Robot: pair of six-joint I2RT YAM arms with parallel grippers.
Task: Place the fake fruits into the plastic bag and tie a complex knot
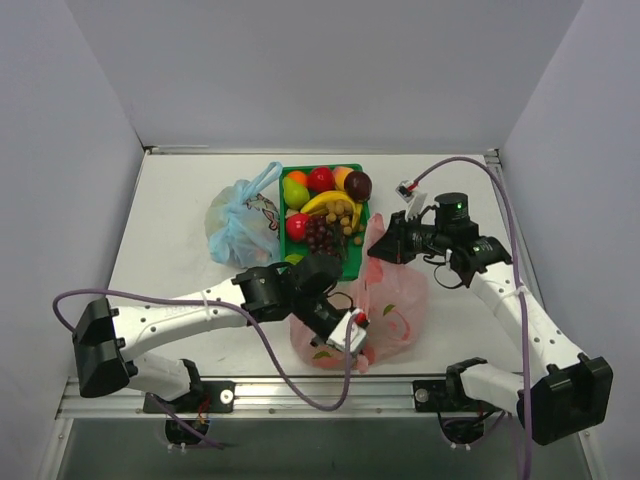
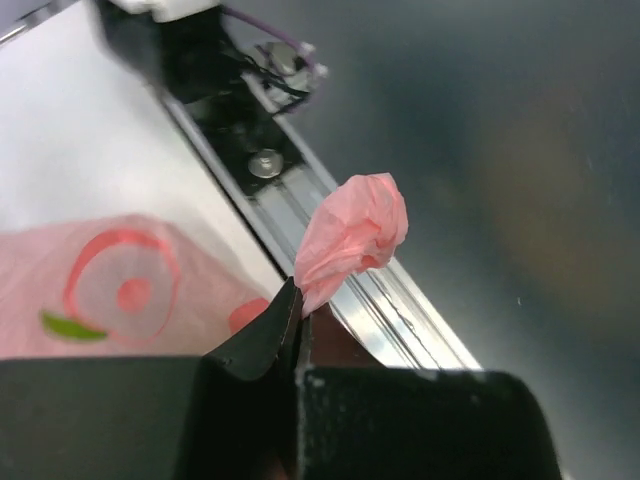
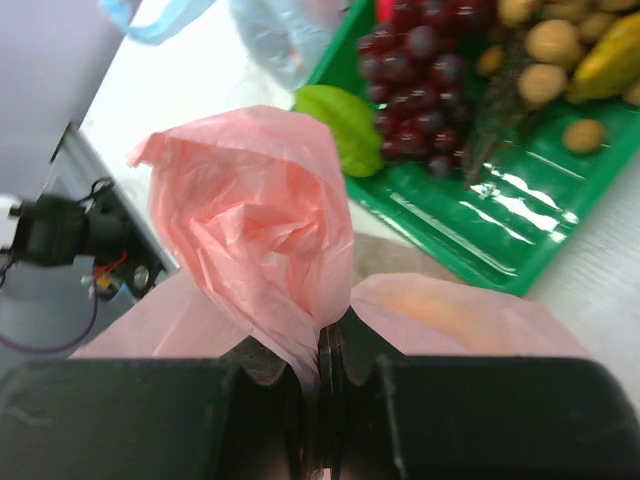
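Observation:
The pale-pink plastic bag (image 1: 395, 305) lies near the table's front, its two handles pulled apart. My left gripper (image 1: 356, 328) is shut on one bunched handle (image 2: 355, 235) at the middle of the bag's near edge, over the front rail. My right gripper (image 1: 382, 246) is shut on the other handle (image 3: 250, 220) at the bag's far end, beside the tray. Fake fruits (image 1: 325, 205) fill the green tray (image 1: 352, 268): orange, apples, banana, purple grapes (image 3: 415, 60). An orange tint shows through the bag (image 3: 450, 300). No knot is in view.
A light-blue tied bag (image 1: 243, 222) sits left of the tray. The metal front rail (image 2: 330, 250) runs close under the left gripper. White walls close in the table on three sides.

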